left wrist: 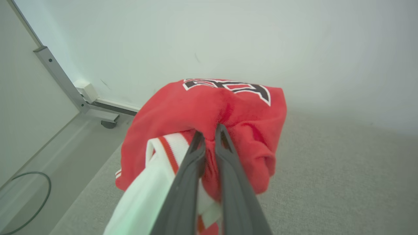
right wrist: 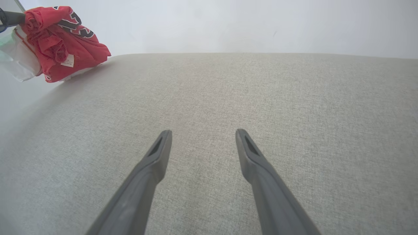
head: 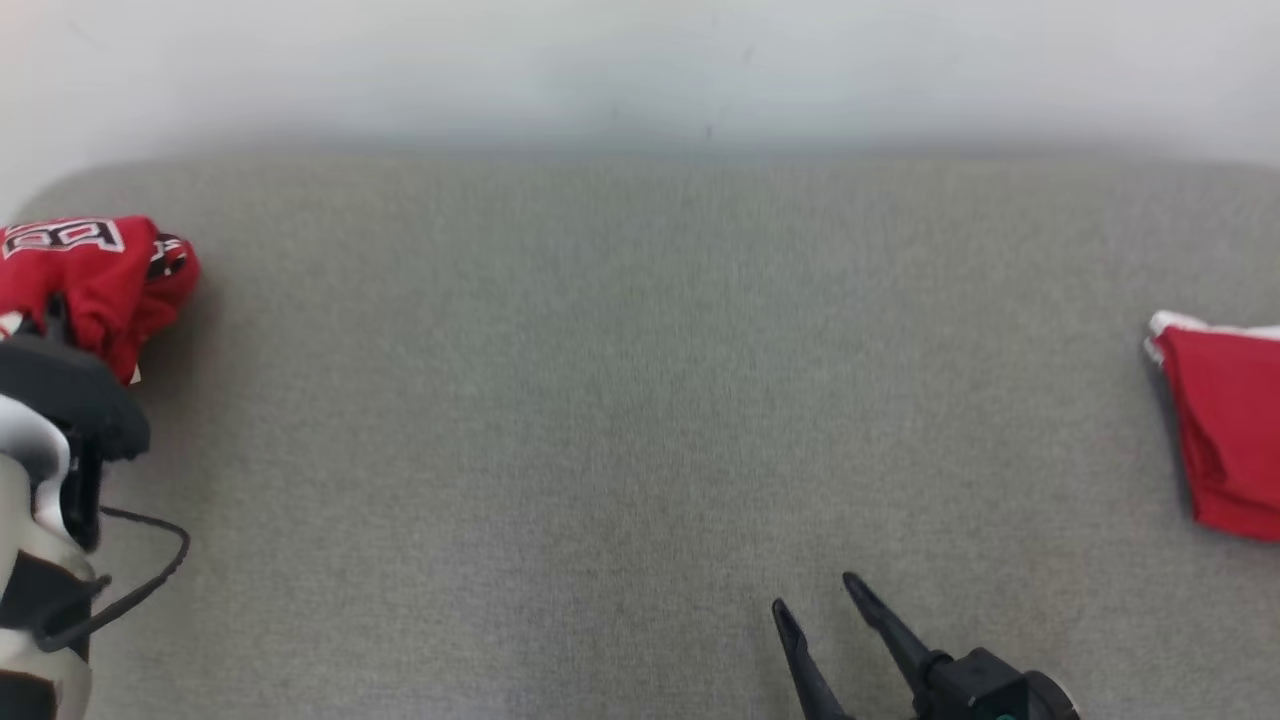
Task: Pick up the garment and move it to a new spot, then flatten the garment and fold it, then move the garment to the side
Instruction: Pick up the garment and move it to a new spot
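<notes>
The left claw point(left wrist: 209, 130) is clenching the red garment point(left wrist: 228, 107) at the tabletop's point(head: 600, 400) far left corner (the right claw point(head: 814, 592) is hanging released).

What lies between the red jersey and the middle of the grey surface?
Nothing visible. The left tool is shut on the red jersey at the left edge of the grey surface; toward the middle it is bare. The open right tool and a second red garment sit farther right.
</notes>
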Robot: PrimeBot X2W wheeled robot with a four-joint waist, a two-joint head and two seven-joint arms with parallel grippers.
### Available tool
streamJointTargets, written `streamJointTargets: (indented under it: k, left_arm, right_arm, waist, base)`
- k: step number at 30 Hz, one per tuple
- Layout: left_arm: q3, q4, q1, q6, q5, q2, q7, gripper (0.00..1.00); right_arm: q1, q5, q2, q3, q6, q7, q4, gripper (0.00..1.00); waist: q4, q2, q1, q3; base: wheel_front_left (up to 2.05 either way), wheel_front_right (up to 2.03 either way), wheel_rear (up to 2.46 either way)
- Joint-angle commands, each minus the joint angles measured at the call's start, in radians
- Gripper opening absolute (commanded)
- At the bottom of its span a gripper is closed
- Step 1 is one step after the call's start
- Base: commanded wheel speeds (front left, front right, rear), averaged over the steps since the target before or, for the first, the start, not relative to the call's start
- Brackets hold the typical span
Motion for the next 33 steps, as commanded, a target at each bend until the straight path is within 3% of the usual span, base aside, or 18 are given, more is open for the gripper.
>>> streamJointTargets:
  k: [1, 7, 14, 15, 24, 26, 28, 33]
  left_arm:
    - [-0.011, -0.030, -0.005, -0.011, 0.006, 0.015, 0.004, 0.00]
    - [-0.082, -0.257, -0.019, -0.037, -0.028, -0.036, 0.034, 0.00]
    - [-0.208, -0.608, 0.091, -0.039, -0.112, -0.097, 0.124, 0.00]
    - [-0.208, -0.608, 0.091, -0.039, -0.112, -0.097, 0.124, 0.00]
    - [-0.291, -0.988, 0.343, -0.018, -0.175, -0.171, 0.179, 0.00]
    - [-0.326, -1.035, 0.430, 0.002, -0.147, -0.186, 0.161, 0.00]
    - [-0.336, -1.036, 0.457, 0.010, -0.130, -0.187, 0.146, 0.00]
    - [-0.365, -0.881, 0.598, 0.052, -0.095, -0.229, 0.015, 0.00]
  right_arm:
    - [0.013, 0.017, 0.008, 0.010, -0.002, -0.013, 0.017, 1.00]
    - [-0.005, 0.062, 0.017, 0.014, -0.002, -0.056, 0.063, 1.00]
    - [-0.012, 0.088, 0.016, 0.024, -0.002, -0.075, 0.089, 1.00]
    - [-0.012, 0.088, 0.016, 0.024, -0.002, -0.075, 0.089, 1.00]
    - [-0.023, 0.054, 0.016, -0.009, -0.002, -0.051, 0.060, 1.00]
    - [-0.026, 0.046, 0.017, -0.007, -0.002, -0.042, 0.051, 1.00]
    - [-0.026, 0.044, 0.017, -0.009, -0.002, -0.039, 0.048, 1.00]
    - [-0.037, 0.048, 0.017, 0.000, -0.002, -0.038, 0.037, 1.00]
  waist:
    - [0.014, -0.0001, 0.0000, -0.200]
    - [-0.020, -0.0001, 0.0000, -0.286]
    - [-0.115, -0.0001, 0.0000, -0.312]
    - [-0.115, -0.0001, 0.0000, -0.312]
    - [-0.307, -0.0001, 0.0000, -0.272]
    - [-0.363, -0.0001, 0.0000, -0.253]
    - [-0.377, -0.0001, 0.0000, -0.248]
    - [-0.438, -0.0001, 0.0000, -0.223]
  base:
    - [0.00, 0.00, 0.00]
    - [0.00, 0.00, 0.00]
    - [0.00, 0.00, 0.00]
    - [0.00, 0.00, 0.00]
    - [0.00, 0.00, 0.00]
    - [0.00, 0.00, 0.00]
    - [0.00, 0.00, 0.00]
    - [0.00, 0.00, 0.00]
